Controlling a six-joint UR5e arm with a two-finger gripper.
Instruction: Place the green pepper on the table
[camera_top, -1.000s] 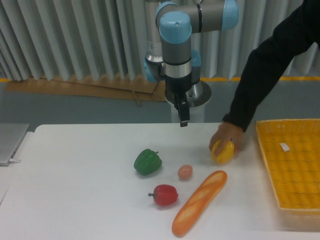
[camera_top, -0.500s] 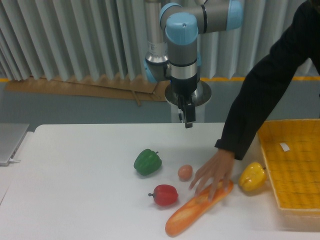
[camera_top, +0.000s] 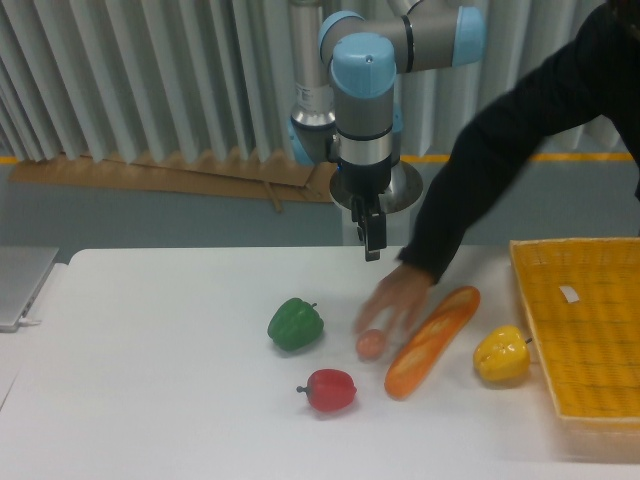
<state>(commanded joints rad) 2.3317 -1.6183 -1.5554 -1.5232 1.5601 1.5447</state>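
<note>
Table (camera_top: 150, 400): white, matte, flat; carries all the produce.
Basket (camera_top: 585, 330): yellow woven, far right edge of table.
Person's hand (camera_top: 392, 298): blurred, reaching in from right, over the small egg-like item (camera_top: 371, 344) and beside the baguette (camera_top: 432, 340).
Gripper (camera_top: 371, 237): hanging above far-centre of table, empty; jaw fully open.
Green pepper (camera_top: 295, 324): resting on table left of centre, well apart from gripper, stem up-right.
Handling estimate: light, rigid, glossy, so likely slippery; lobed. Best taken across the widest body, between lobes.
Red pepper (camera_top: 329, 390): near side, just in front of green one.
Yellow pepper (camera_top: 501, 354): right, near basket.
</note>
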